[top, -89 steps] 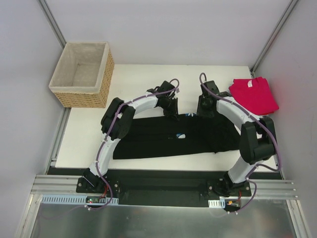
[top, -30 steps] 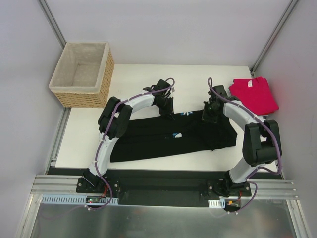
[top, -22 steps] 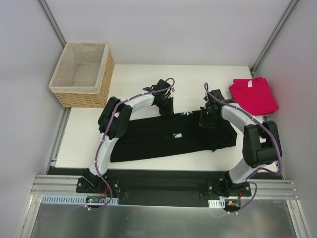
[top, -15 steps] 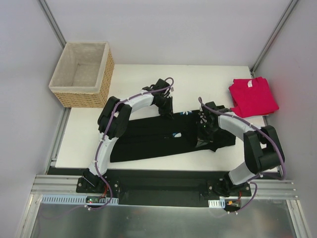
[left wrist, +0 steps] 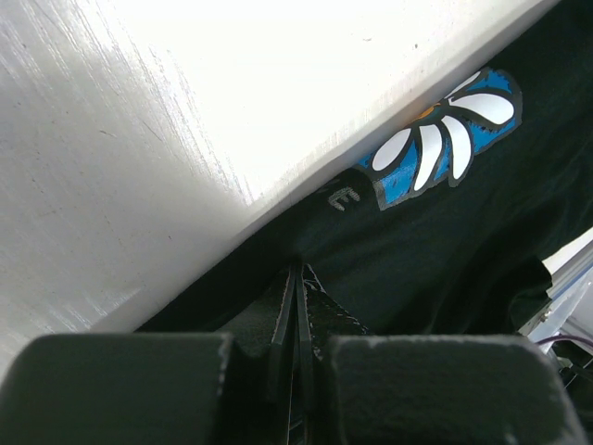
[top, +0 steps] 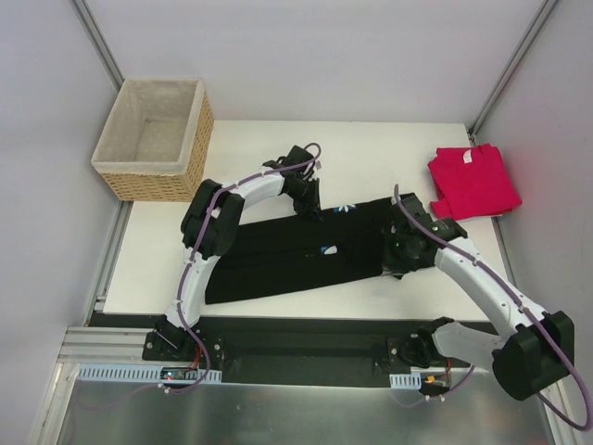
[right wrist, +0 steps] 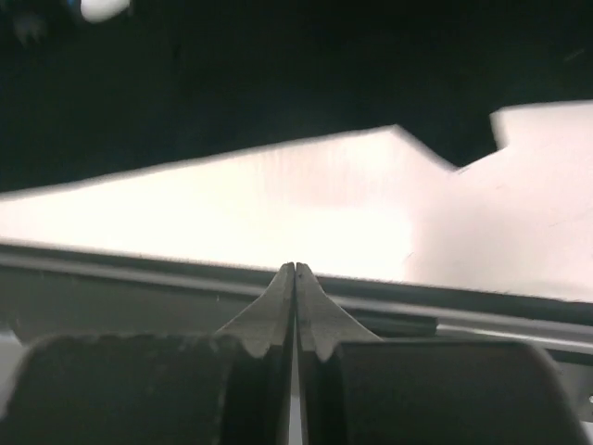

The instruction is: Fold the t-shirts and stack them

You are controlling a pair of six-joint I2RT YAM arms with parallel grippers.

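Right, we're over the table (top: 259, 148) and the black t-shirt (top: 278, 260) lies stretched out in a long slanting band, its low end near the left arm's base and its high end towards the right. We see the left gripper (left wrist: 296, 278) sitting on the shirt's far edge. Its fingers are pressed tight together with a pucker of black hem gathered at the tips, so it grips the cloth. Just beyond those tips is the daisy print (left wrist: 445, 139), white petals on blue, right by the edge where cloth meets bare table.

Over on the other side, the right gripper (right wrist: 295, 271) is closed too, fingertip against fingertip, and we see nothing caught between them. From above it hangs at the right end of the black shirt, and in its own camera the dark cloth lies beyond the tips, apart from them.

Meanwhile the red t-shirt (top: 473, 181) rests folded at the far right corner, well apart from both grippers. The wicker basket (top: 199, 130) stands at the far left.
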